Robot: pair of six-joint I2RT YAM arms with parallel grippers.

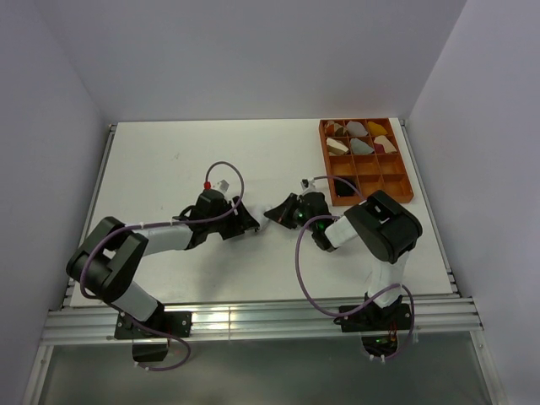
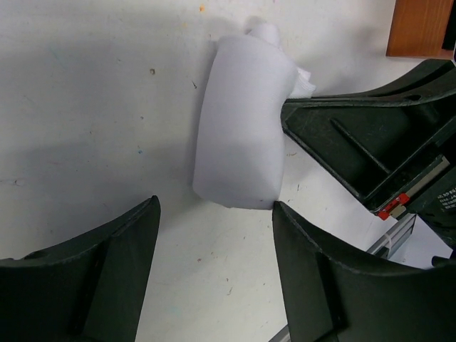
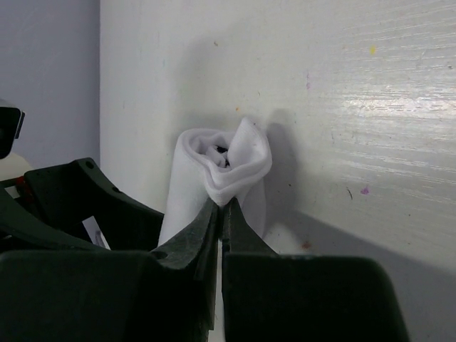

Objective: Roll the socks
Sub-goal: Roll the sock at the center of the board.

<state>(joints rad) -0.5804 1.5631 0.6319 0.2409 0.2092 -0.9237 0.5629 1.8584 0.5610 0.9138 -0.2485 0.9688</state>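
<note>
- Left pincer (image 2: 215,208) gapes, holding nothing; sock roll (image 2: 239,128) just beyond its tips.
- I see right pincer (image 3: 221,206) closed, tips touching the roll.
- Tray (image 1: 396,186) in far right corner of worktop (image 1: 169,160): bundles (image 1: 361,145) sit in its far rows.
- Roll lies mid-worktop, well apart from tray and edges.

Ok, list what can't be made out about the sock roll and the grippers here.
Top view: the white sock roll barely shows between the left gripper and right gripper.
Right wrist view: whether the shut right gripper pinches fabric; its own fingers hide the contact.
Right wrist view: the dark patch in the roll's core, too small to identify.
Left wrist view: the tray, cut by the frame's corner.
</note>
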